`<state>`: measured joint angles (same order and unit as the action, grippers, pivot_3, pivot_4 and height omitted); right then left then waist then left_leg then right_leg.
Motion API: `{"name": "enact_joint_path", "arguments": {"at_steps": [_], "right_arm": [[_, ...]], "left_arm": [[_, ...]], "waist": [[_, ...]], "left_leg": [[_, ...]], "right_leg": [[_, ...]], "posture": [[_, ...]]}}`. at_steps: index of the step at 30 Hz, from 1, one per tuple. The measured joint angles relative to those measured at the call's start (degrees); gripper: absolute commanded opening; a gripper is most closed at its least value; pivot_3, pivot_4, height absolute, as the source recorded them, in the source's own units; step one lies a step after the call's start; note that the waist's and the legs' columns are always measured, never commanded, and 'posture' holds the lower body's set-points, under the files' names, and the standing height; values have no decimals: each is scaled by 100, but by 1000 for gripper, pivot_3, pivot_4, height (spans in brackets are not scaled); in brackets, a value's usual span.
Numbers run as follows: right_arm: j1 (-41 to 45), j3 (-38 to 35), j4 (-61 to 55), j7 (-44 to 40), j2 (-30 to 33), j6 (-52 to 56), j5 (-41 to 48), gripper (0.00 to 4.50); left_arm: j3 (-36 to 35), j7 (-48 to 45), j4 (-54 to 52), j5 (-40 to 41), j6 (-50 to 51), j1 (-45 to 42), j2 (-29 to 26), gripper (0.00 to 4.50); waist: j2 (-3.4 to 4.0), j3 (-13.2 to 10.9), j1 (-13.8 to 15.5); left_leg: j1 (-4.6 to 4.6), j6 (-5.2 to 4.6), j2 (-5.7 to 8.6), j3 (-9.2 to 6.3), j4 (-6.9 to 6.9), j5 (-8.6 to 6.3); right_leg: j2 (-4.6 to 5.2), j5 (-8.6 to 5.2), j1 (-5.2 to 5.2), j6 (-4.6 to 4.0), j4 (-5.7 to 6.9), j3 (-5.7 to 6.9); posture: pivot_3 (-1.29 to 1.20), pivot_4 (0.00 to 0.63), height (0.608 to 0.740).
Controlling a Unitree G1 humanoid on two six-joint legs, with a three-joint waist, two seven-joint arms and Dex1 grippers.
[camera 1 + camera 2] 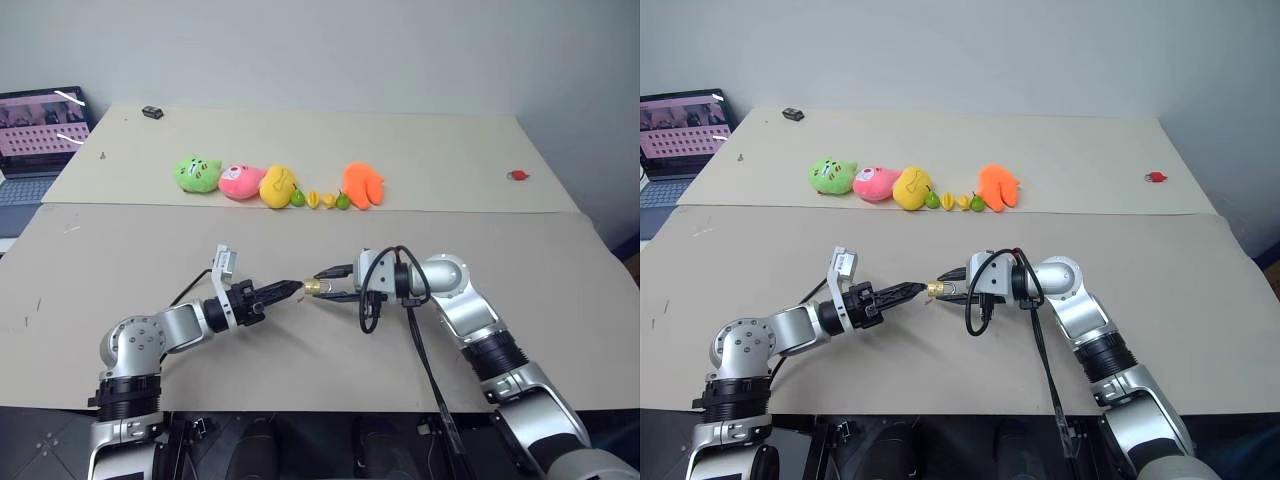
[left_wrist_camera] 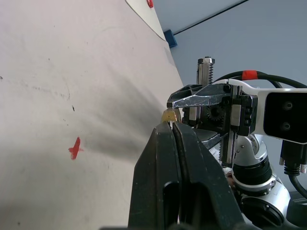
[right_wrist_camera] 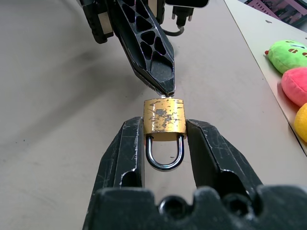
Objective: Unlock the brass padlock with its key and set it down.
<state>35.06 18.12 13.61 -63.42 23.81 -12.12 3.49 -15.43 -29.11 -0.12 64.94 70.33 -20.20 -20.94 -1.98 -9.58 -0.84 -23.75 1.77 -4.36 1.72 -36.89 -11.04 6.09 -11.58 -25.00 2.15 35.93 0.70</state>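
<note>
The brass padlock (image 3: 164, 119) is small and gold-coloured with scuffed faces, its silvery shackle (image 3: 164, 155) pointing back into my right gripper (image 3: 164, 125). That gripper is shut on the padlock's body, holding it a little above the table's middle (image 1: 313, 287). My left gripper (image 1: 292, 288) comes in level from the left with its fingers (image 2: 165, 143) pressed together. Its tips meet the padlock's keyhole end, where a thin silvery sliver of the key (image 3: 165, 95) shows between them.
A row of plush toys, green (image 1: 197, 173), pink (image 1: 240, 181), yellow (image 1: 277, 185) and orange (image 1: 362, 184), lies on the far table with small toy fruits (image 1: 320, 200). A laptop (image 1: 40, 140) stands far left. A small red object (image 1: 517, 175) lies far right.
</note>
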Motion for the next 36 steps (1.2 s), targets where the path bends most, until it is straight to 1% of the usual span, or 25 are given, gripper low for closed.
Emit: {"name": "enact_joint_path", "arguments": {"at_steps": [7,12,16,19,23,27,28,29,31,32,34,36], "right_arm": [[0,-5,0,-9,6,0,-11,939],[0,-3,0,-7,1,0,-18,939],[-12,75,1,-47,7,1,-57,939],[-13,143,1,-80,6,1,-61,939],[-50,165,1,-116,7,1,-63,939],[-50,165,1,-114,21,5,-91,939],[-57,163,2,-108,41,8,-115,939],[-57,146,2,-76,66,16,-142,939],[-56,98,1,-6,107,16,-157,939],[-51,63,-1,5,109,15,-150,939],[-45,56,-55,11,75,11,-105,939],[-45,56,-77,0,63,8,-96,939]], "left_arm": [[113,-82,-94,-132,-83,-6,-73,30],[532,-547,-517,-730,-727,126,-319,30],[1388,-1373,-1090,-1994,-2293,489,-853,30],[1796,-1855,-1152,-2716,-3282,690,-1081,30],[1994,-2174,-1054,-3288,-4070,794,-1130,30],[1983,-2257,-931,-3365,-4170,763,-1075,30],[1924,-2195,-872,-3268,-3979,717,-998,30],[1799,-2072,-788,-2983,-3562,638,-841,30],[1483,-1712,-621,-2366,-2732,484,-512,555],[1177,-1357,-455,-1858,-2134,346,-265,734],[661,-808,-218,-1218,-1461,167,-21,1508],[331,-475,-128,-797,-1030,30,84,2248]], "waist": [[0,0,0],[0,0,0],[1,0,0],[1,-1,4],[2,-1,16],[2,-1,21],[2,-1,24],[2,-1,27],[-1,-3,25],[-1,-3,16],[-4,-5,-16],[-5,-5,-39]], "left_leg": [[0,0,0,0,0,0],[0,0,0,0,0,0],[0,1,0,1,1,0],[0,1,0,1,1,1],[-2,1,-1,1,1,1],[-3,1,-1,1,0,1],[-3,1,0,1,0,1],[-4,1,0,0,-2,1],[-4,0,0,-1,-6,1],[-4,0,0,-1,-7,1],[-1,-1,0,-5,-7,0],[0,-1,0,-6,-6,0]], "right_leg": [[0,0,0,0,0,0],[0,0,0,0,-1,0],[0,0,-1,-2,-1,0],[0,-1,-2,-2,-3,0],[0,-3,-2,1,-3,0],[0,-9,-2,13,-2,0],[0,-11,-2,16,-2,0],[0,-15,-2,25,-1,0],[0,-21,0,35,1,0],[0,-21,0,37,3,-1],[-1,-21,0,38,6,-1],[-3,-18,0,32,10,-1]], "posture": [[0,150,722],[0,150,722],[0,150,722],[0,150,722],[0,150,722],[0,150,722],[0,150,722],[0,150,722],[0,150,722],[0,150,722],[0,150,722],[0,150,722]]}}
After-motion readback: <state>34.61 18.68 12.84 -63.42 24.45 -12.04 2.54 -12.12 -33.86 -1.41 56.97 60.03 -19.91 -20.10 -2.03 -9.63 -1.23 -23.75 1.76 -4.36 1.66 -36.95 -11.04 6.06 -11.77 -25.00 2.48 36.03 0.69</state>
